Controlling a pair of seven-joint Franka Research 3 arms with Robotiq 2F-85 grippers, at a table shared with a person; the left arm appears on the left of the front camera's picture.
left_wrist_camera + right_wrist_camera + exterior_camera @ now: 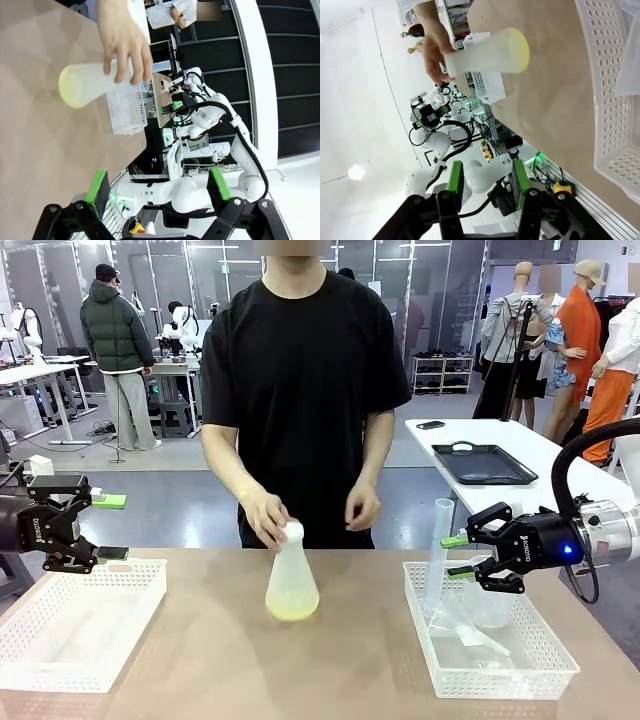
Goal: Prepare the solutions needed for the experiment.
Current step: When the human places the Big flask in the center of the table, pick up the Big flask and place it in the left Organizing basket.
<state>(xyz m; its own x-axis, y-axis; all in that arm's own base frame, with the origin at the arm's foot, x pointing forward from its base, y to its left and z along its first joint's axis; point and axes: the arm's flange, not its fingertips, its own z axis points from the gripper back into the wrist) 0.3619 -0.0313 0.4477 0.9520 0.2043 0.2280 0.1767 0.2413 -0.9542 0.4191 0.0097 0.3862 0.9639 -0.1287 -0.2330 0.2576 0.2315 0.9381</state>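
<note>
Brown table (200, 660) fills the near part of a big, bright room. A person in a black shirt (300, 370) stands at its far side. Over the middle of the table is a frosted-clear, cone-shaped flask (291, 580), and it is held up off the table top. A little pale yellow, watery liquid (291, 611) sits at the bottom of the flask. One hand (265, 515) of the person is wrapped around the thin neck, with the fingers curled over the top. The person's other hand (363, 507) is loosely curled near the flask and holds nothing.

The left gripper (111, 527) hovers over a white plastic basket with holes (40, 675), well apart from the flask. Its two fingers are spread wide with nothing between them. The right gripper (458, 556) hovers over a second white basket with holes (510, 675). Its fingers are spread apart too, and they hold nothing. A tall clear tube (439, 540) stands in that basket, just beside the right gripper.

The liquid looks thin like water, so I think it will slosh and could spill if the flask tips or moves fast. There is only a little, so the flask should be light. Its sides look smooth and may be slippery. I cannot tell if it is glass or plastic, so it is best treated as breakable. A good place to hold it is the thin neck, or the wide body from both sides, keeping it upright.
</note>
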